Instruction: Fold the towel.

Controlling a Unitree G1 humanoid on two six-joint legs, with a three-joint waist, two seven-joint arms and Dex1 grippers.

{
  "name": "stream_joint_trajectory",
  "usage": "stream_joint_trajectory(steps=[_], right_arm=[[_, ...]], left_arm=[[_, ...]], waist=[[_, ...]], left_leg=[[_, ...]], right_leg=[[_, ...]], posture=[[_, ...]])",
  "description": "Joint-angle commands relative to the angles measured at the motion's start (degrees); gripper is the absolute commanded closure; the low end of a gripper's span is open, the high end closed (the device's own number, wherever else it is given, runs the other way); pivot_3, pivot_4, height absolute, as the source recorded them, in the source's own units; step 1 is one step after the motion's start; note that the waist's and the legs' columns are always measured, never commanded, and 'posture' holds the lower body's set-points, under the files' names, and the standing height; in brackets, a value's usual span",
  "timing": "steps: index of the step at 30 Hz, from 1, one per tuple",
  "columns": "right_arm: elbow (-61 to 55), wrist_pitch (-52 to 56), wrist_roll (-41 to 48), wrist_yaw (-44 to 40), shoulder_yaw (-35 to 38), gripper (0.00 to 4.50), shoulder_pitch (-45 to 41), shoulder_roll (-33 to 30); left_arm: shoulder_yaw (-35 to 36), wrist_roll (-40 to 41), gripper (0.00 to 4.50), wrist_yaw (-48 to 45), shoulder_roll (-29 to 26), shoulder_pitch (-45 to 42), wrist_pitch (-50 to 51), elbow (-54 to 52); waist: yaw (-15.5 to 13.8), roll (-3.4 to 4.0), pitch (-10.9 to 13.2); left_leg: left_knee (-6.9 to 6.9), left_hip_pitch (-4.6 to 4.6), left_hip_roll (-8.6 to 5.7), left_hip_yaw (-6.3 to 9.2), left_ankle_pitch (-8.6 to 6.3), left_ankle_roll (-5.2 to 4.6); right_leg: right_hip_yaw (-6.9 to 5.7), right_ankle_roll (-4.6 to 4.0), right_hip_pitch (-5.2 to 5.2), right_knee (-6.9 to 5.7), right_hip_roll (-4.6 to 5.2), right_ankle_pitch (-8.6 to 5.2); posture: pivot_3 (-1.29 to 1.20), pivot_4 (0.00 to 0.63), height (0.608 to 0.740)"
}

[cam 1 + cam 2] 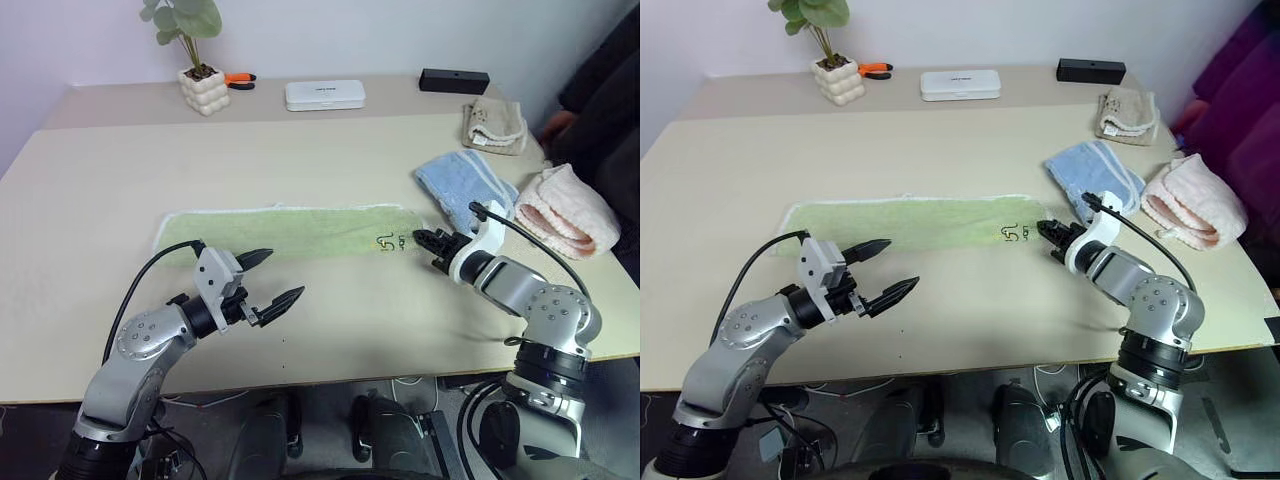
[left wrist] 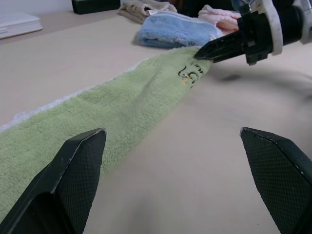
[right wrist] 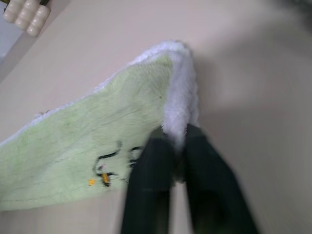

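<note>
Table [image 1: 90, 160], wide, beige. Towel [image 1: 290, 232] flat on it, long narrow strip across the middle, already halved lengthwise by the look of it, embroidered mark [image 1: 388, 242] near its right end. Blue towel [image 1: 462, 183], pink towel [image 1: 565, 208], beige towel [image 1: 493, 124] bunched off to the right, well apart from the job. Plant pot [image 1: 204, 89], white box [image 1: 324, 95], black box [image 1: 454, 81] along the far edge.

Right gripper [image 1: 431, 242] at towel's right end, fingers [image 3: 148, 185] clamped on the whitish edging [image 3: 180, 105] of the corner, edge raised a little off the table. Left gripper [image 1: 272, 277] hovering just in front of towel's near edge, left of middle, jaws wide apart, holding nothing.

Step in hand, judged: lift right end and carry it over to the left end.

- Keep pinch firm on the edging; thin bite, may slip.
- Lift enough to clear the flat part, else drags and bunches.
- Carry straight along the strip, keep long edges lined up.
- Left gripper: pin left end or stay clear of the path.
- Lay corner on corner, then release.
- Avoid sweeping toward blue towel.
</note>
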State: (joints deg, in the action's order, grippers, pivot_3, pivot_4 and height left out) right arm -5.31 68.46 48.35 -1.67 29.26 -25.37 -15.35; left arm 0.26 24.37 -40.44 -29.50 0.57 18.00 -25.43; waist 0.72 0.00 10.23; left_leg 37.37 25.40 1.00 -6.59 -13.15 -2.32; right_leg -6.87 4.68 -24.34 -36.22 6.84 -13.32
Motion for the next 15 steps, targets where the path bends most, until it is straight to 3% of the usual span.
stream_joint_trajectory(steps=[1,5,15], right_arm=[[-4.6,2.1,2.7,-0.5,1.2,2.10,1.0,-1.9],[-6.8,5.4,5.0,0.5,1.8,0.09,2.7,-1.7],[-3.6,5.5,6.4,6.7,2.5,0.09,0.9,5.7]], left_arm=[[0.7,-0.2,0.00,0.1,0.1,-0.1,-1.3,-0.4],[0.8,-0.4,0.00,0.0,-0.1,0.0,-1.3,0.0],[0.1,-1.0,0.00,0.3,0.3,-0.7,-1.0,0.2]], waist=[[0.0,0.00,0.0],[-0.1,0.00,0.0],[0.2,-0.01,0.0]], left_leg=[[0.00,0.00,0.00,0.00,0.00,0.00],[0.00,0.00,0.00,0.01,-0.01,-0.01],[-0.03,-0.01,0.03,0.01,-0.01,0.00]], right_leg=[[0.00,0.00,0.00,0.00,0.00,0.00],[0.00,0.00,0.00,0.01,0.01,0.00],[0.01,0.00,0.00,0.03,0.00,0.00]], posture=[[0.00,0.150,0.733],[0.00,0.150,0.733],[0.00,0.150,0.733]])
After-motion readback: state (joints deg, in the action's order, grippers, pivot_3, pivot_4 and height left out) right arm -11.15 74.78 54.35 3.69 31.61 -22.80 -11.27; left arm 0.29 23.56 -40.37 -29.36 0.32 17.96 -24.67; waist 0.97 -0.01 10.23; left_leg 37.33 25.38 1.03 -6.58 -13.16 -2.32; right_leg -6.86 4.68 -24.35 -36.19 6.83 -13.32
